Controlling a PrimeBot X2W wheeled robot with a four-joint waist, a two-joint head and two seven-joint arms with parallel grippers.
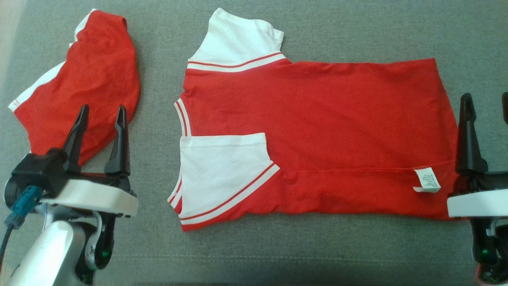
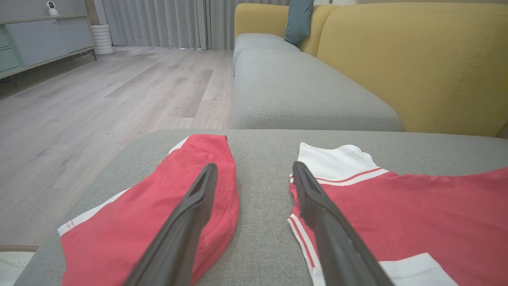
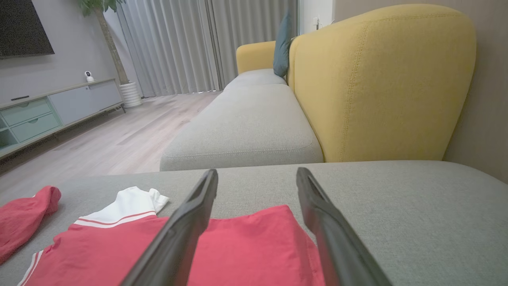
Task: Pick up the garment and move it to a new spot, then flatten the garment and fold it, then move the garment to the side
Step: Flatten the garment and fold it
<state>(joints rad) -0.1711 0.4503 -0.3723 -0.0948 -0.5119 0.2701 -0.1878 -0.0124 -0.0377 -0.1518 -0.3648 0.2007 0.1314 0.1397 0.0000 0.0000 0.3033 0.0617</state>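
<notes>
Two red-and-white garments lie on the grey sofa cushion (image 1: 317,254), and two hands hang over it, each with two dark fingers. The larger garment is a red shirt (image 1: 317,131), spread flat in the middle with its collar end to the left and its hem to the right. It has two white sleeves with red stripes. The far sleeve (image 1: 238,39) sticks out beyond the body, and the near sleeve (image 1: 222,171) is folded in over the red cloth. One white care label (image 1: 427,179) shows near the hem on the near side. The second garment (image 1: 99,67) is smaller and bunched, and lies at the far left, apart from the shirt with a strip of bare cushion between them. The left hand (image 1: 102,108) is at the near left with its fingers apart and nothing between them. Its tips are over the near edge of the bunched garment, and the shirt's collar lies off to its right, not touching it. The right hand (image 1: 486,99) is at the right edge of the shirt, also with its fingers apart and holding nothing. The shirt's hem lies under its left finger and the shirt stretches away to its left, so the shirt lies between the two hands.
</notes>
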